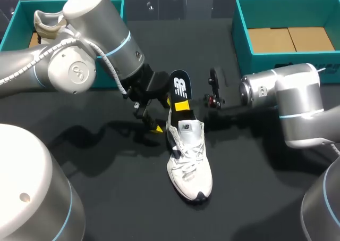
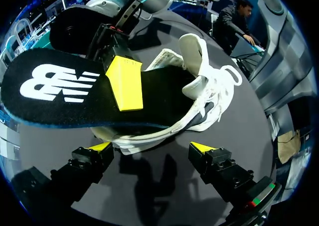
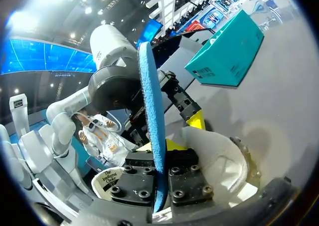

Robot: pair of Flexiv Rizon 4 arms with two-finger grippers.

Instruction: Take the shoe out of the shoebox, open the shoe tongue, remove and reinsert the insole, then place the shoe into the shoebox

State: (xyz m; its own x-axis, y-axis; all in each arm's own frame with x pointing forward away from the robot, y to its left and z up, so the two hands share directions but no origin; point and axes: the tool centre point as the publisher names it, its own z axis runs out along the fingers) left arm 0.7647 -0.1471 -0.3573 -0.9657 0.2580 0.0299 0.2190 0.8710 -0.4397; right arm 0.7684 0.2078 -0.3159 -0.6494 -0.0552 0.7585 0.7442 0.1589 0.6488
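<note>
A white shoe lies on the dark table, toe toward the front. A black insole with a white logo sticks out of its opening, rising toward the back. My right gripper is shut on the insole; one yellow fingertip lies flat on its top face. In the right wrist view the insole's blue edge runs between my pads, above the shoe. My left gripper stands open just left of the shoe's heel. In the left wrist view its gripper faces the shoe and the insole, touching neither.
A teal shoebox with a cardboard floor stands at the back right. Another teal box at the back left holds a second shoe. The left arm's bulk covers much of the table's left side.
</note>
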